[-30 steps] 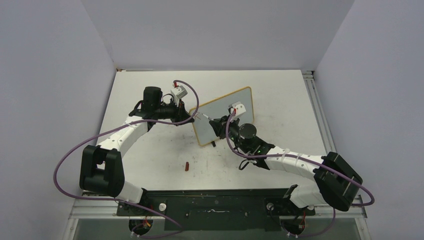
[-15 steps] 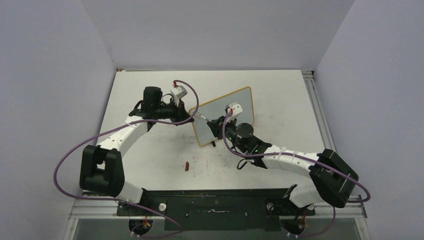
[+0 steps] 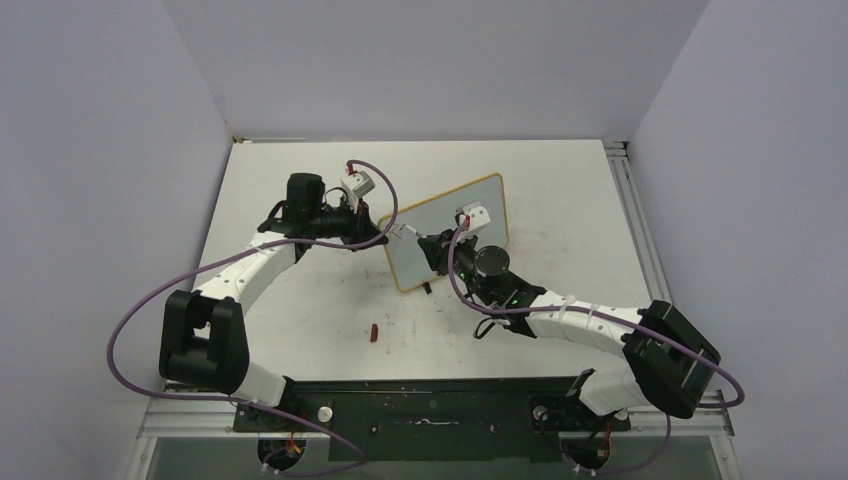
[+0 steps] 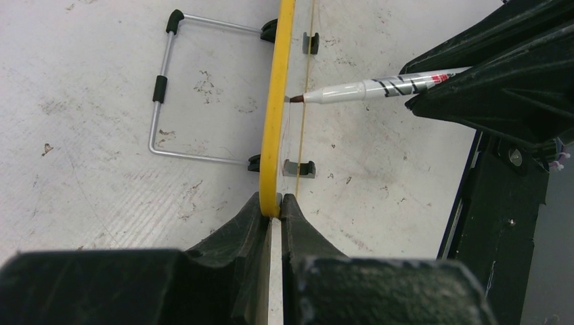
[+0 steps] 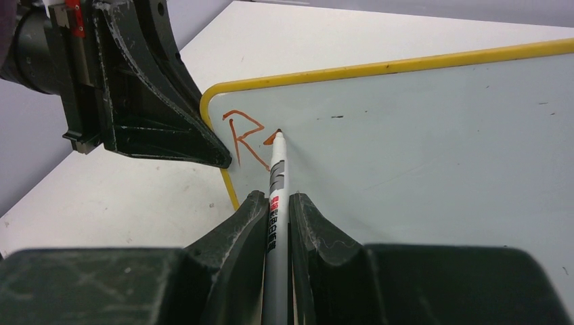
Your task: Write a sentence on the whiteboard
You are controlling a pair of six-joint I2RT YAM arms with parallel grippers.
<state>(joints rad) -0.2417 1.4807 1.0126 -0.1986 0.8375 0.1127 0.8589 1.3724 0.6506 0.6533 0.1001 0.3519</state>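
Whiteboard: the whiteboard point(image 3: 440, 212) stands on its long edge near the middle of the surface point(image 3: 560, 180). Its white face is turned toward the near right corner, and its yellow frame point(image 4: 279, 101) runs edge-on in the left wrist view.

Board support: a wire stand point(image 4: 159, 88) lies on the surface behind the board, and small black feet point(image 4: 298, 168) sit under its frame.

Left gripper: the left gripper point(image 4: 272, 203) is closed on the whiteboard. One finger is on each side of the frame at the board's left end, by the rounded upper corner.

Right gripper: the right gripper point(image 5: 274, 203) is clamped around a marker point(image 5: 276, 176), a white barrel with red and black print that points away from the wrist at the board's face.

Marker tip: the dark tip touches the white face just right of the first letter, close to the board's upper left corner.

Sentence: the sentence point(image 5: 244, 139) so far is one red-brown capital "R", with a short fresh stroke right at the marker tip. The rest of the face is bare.

Elsewhere: a small dark-red piece point(image 3: 373, 332) lies on the surface toward the near edge, well apart from the board. I cannot tell what it is.
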